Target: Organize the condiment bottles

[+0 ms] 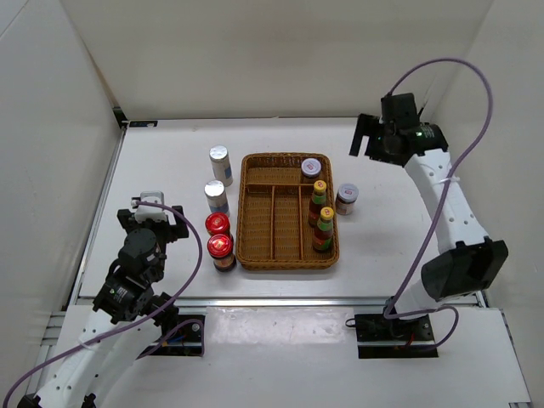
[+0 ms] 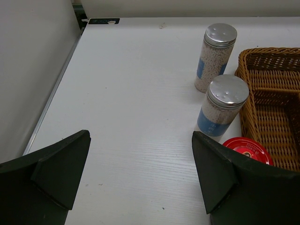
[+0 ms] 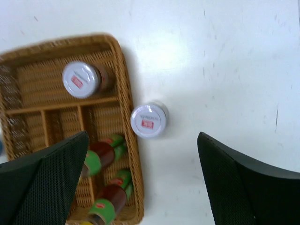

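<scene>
Only partly seen: red-lidded jar (image 2: 248,146), behind left gripper (image 2: 139,137) finger. Left gripper, right gripper (image 3: 143,137) both spread wide, empty.

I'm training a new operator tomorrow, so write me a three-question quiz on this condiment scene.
1. True or false: both sauce bottles are inside the wicker tray.
2. Multiple choice: the left end effector is A) open and empty, B) shut on a shaker, C) shut on a red-lidded jar.
3. Fill in: in the top view, the lilac-lidded jar on the table stands to the tray's ____ side.
Key: 1 true; 2 A; 3 right.
</scene>
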Motion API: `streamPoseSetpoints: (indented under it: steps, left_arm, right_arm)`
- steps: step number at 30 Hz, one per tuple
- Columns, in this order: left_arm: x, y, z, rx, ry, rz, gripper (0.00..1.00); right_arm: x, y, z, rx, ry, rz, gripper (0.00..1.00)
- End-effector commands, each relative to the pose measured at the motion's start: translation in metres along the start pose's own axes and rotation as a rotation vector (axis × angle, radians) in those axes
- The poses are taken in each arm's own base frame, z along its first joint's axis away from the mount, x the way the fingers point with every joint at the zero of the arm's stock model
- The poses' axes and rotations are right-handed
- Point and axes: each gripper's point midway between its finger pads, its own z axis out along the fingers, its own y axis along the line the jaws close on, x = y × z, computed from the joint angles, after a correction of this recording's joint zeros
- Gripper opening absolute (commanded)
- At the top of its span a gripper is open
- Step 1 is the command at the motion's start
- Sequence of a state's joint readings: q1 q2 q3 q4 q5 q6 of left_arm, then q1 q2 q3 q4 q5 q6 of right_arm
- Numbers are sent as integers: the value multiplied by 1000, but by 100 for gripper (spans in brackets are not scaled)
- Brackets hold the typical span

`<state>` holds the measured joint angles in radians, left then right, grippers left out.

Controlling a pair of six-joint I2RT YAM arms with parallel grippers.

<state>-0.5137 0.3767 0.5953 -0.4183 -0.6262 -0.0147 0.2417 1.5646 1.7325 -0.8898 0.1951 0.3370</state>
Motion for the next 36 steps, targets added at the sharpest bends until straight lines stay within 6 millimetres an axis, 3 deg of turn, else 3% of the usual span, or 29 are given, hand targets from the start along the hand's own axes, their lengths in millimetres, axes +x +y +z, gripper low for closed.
streamPoseSetpoints:
  steps: [1, 4, 8, 17, 24, 26, 27, 28, 30, 32, 34, 36]
  left_arm:
    - [3, -3, 2, 8, 6, 12, 100]
    - [3, -3, 2, 8, 6, 12, 100]
    - [3, -3, 2, 8, 6, 12, 100]
    - [3, -3, 2, 8, 6, 12, 100]
    - [3, -1, 2, -1, 6, 12, 100]
    - [3, -1, 2, -1, 6, 12, 100]
    - [3, -1, 2, -1, 6, 12, 100]
    - [3, -1, 2, -1, 6, 12, 100]
    - [3, -1, 2, -1, 6, 12, 100]
    - [3, -1, 2, -1, 6, 12, 100]
    - [3, -1, 2, -1, 6, 12, 100]
    - [3, -1, 2, -1, 6, 12, 100]
  right_arm:
    - [58, -6, 42, 25, 182, -13, 99]
    - [89, -9, 59, 26, 255, -18, 99]
    - [115, -10, 79, 24, 335, -21, 99]
    - [129, -15, 107, 43, 372, -17, 98]
    - [136, -12, 123, 35, 407, -16, 89]
    - [136, -11, 125, 35, 409, -16, 84]
    - [136, -11, 125, 35, 409, -16, 75]
    - [136, -11, 125, 35, 409, -16, 75]
    - [123, -17, 122, 72, 372, -33, 57]
    - [110, -19, 111, 106, 329, -37, 40]
    - [85, -28, 90, 165, 246, -31, 33]
    - [62, -21, 62, 174, 152, -35, 28]
